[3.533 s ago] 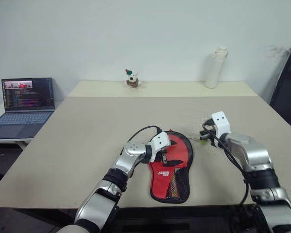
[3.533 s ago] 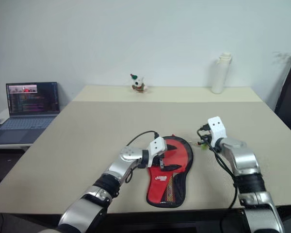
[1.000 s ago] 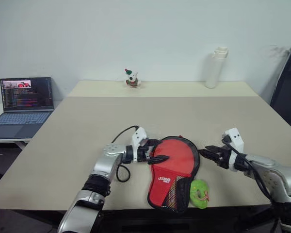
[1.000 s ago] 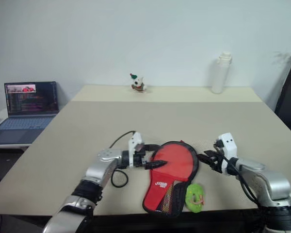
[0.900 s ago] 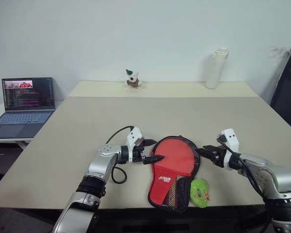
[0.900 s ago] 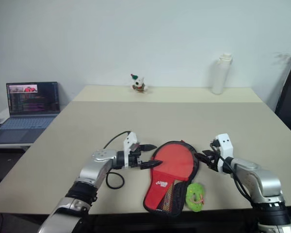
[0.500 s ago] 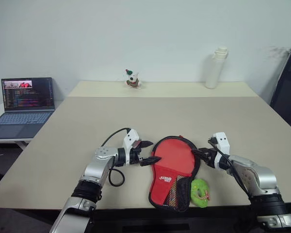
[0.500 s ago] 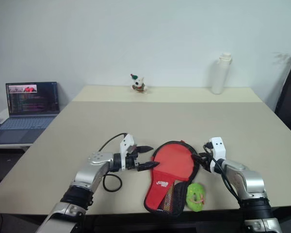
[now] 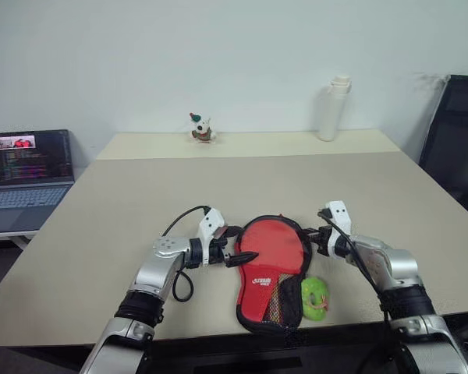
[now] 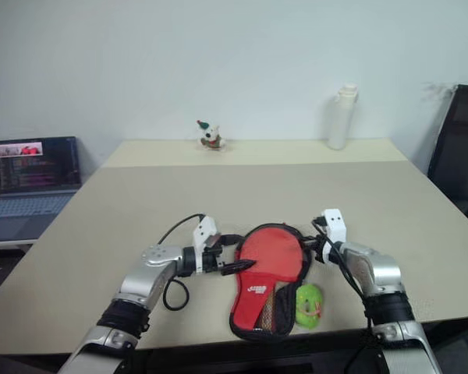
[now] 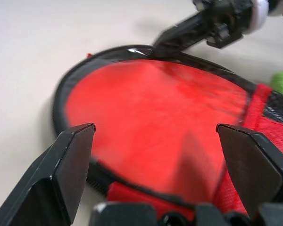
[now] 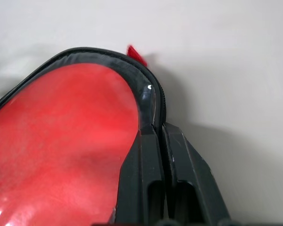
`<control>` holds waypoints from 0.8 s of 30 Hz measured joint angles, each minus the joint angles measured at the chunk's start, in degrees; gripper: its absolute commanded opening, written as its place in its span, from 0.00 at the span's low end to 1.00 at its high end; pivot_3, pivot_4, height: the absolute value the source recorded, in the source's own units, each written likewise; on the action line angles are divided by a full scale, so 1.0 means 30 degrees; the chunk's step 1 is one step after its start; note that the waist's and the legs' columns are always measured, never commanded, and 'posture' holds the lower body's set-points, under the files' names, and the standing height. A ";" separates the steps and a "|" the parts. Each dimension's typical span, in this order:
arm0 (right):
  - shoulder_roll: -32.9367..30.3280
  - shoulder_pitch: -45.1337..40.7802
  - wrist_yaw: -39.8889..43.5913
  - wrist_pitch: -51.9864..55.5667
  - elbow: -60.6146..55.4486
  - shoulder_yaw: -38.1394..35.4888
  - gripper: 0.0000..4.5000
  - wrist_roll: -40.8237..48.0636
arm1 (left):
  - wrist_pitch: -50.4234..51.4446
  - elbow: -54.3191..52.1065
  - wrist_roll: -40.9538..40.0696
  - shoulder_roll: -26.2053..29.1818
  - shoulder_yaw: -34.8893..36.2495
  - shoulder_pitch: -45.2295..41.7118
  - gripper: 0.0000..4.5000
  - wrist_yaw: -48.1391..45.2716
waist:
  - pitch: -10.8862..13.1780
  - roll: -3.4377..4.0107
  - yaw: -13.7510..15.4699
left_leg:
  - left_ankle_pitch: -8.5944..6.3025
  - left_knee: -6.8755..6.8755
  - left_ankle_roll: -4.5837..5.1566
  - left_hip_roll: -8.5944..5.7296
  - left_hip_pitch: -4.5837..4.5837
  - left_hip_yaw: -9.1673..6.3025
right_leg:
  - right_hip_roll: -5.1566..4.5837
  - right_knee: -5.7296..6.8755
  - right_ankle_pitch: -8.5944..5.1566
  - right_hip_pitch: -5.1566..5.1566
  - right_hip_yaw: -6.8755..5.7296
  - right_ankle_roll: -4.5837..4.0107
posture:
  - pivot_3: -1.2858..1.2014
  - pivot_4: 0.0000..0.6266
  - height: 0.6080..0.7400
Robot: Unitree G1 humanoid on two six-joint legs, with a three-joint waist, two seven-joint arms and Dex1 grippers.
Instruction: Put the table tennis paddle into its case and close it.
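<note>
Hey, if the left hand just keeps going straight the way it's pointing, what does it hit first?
Most likely the case. The open left hand points across the table at the case's round red end, which lies between its fingers in the left wrist view. Beyond it is the right hand, shut at the far rim.

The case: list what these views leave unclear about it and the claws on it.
- Case: whether the paddle lies inside is hidden by its red panel.
- Right claw: shut at the case rim; whether it pinches a zip pull is hidden by the fingers.
- Logo text: too small in the head views.
</note>
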 measured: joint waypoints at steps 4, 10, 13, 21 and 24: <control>0.0694 -0.1970 0.0601 -0.1307 0.2233 0.0729 0.00 -0.1005 | -0.0271 0.0003 0.0027 -0.0011 -0.0041 -0.0005 1.00 0.0069 | 0.0002 0.0002 -0.0047 | 0.0000 -0.0014 0.0000 0.0013 -0.0038 -0.0012 | 0.0018 -0.0011 0.0050 -0.0026 -0.0014 -0.0090 | 0.52 0.24 1.00; 0.0880 -0.3156 0.1547 -0.2623 0.4609 0.1232 0.00 -0.2035 | -0.0321 0.0003 0.0065 -0.0003 -0.0062 -0.0005 1.00 0.0227 | 0.0004 0.0004 0.0012 | -0.0004 -0.0022 -0.0002 -0.0003 -0.0078 -0.0003 | -0.0032 -0.0049 0.0057 -0.0046 -0.0014 -0.0092 | 0.52 0.24 1.00; 0.0899 -0.3270 0.1881 -0.3063 0.4967 0.1316 0.00 -0.2511 | -0.0350 0.0005 0.0100 -0.0004 -0.0148 -0.0005 1.00 0.0243 | 0.0004 0.0005 0.0008 | -0.0003 -0.0020 -0.0002 -0.0004 -0.0073 -0.0014 | -0.0034 -0.0036 0.0058 -0.0045 -0.0023 -0.0091 | 0.52 0.24 1.00; 0.1609 -0.3893 0.1780 -0.3812 0.5255 0.0527 0.53 -0.2284 | -0.1397 0.1142 0.0692 -0.0464 -0.0974 -0.1161 1.00 -0.0306 | 0.0007 0.0007 0.0052 | -0.0002 -0.0018 -0.0002 -0.0006 -0.0072 -0.0012 | -0.0025 -0.0033 0.0057 -0.0046 -0.0023 -0.0091 | 0.52 0.24 1.00; 0.1612 -0.3843 0.1998 -0.3219 0.3517 -0.0494 0.53 -0.1041 | -0.2040 0.1984 0.0868 -0.0513 -0.1239 -0.1911 1.00 -0.0739 | 0.0015 0.0013 0.0157 | -0.0003 -0.0022 -0.0002 -0.0009 -0.0092 -0.0011 | -0.0031 -0.0040 0.0058 -0.0059 -0.0023 -0.0092 | 0.52 0.24 1.00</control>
